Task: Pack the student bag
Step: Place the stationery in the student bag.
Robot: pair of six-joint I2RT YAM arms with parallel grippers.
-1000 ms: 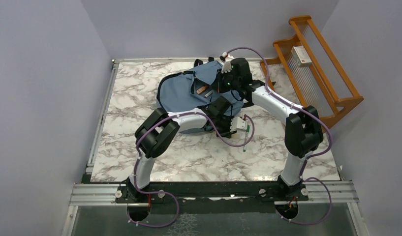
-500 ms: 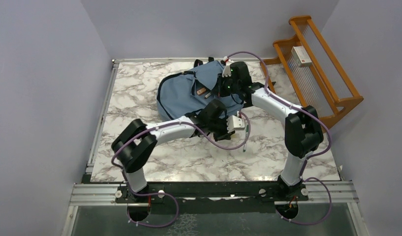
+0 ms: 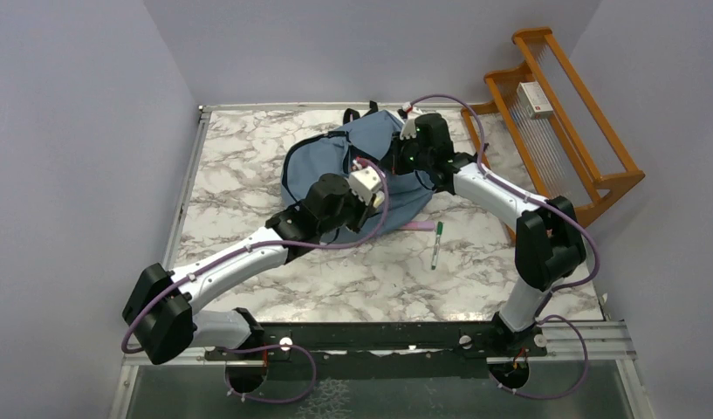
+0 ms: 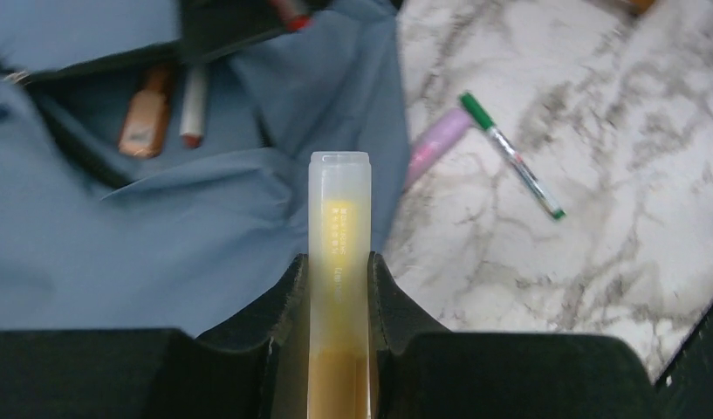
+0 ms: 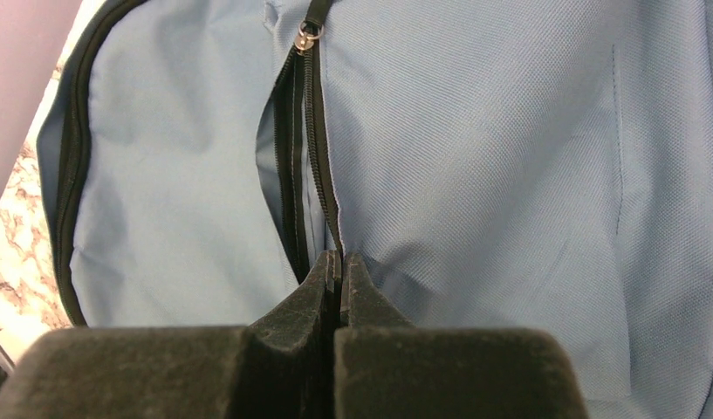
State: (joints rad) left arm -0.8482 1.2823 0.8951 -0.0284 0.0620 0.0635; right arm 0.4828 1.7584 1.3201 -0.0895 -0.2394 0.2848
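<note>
The slate-blue student bag (image 3: 326, 161) lies at the back middle of the marble table. My left gripper (image 3: 376, 194) hovers over the bag's near right edge, shut on a yellow highlighter (image 4: 339, 218) that stands upright between the fingers. In the left wrist view the bag's (image 4: 117, 236) open pocket holds an orange item (image 4: 145, 122) and a white pen (image 4: 194, 103). My right gripper (image 3: 394, 164) rests on the bag's right side. It is shut (image 5: 339, 262) on the fabric edge of the pocket's zipper opening, below the zipper pull (image 5: 307, 37).
A green marker (image 3: 436, 245) and a pink highlighter (image 3: 416, 226) lie on the table just right of the bag; both show in the left wrist view, the marker (image 4: 510, 155) and the highlighter (image 4: 438, 144). A wooden rack (image 3: 562, 113) stands at the back right.
My left arm has swung out to the left and stretched forward, carrying the highlighter from the table right of the bag up over the bag. The right gripper has held its place.
</note>
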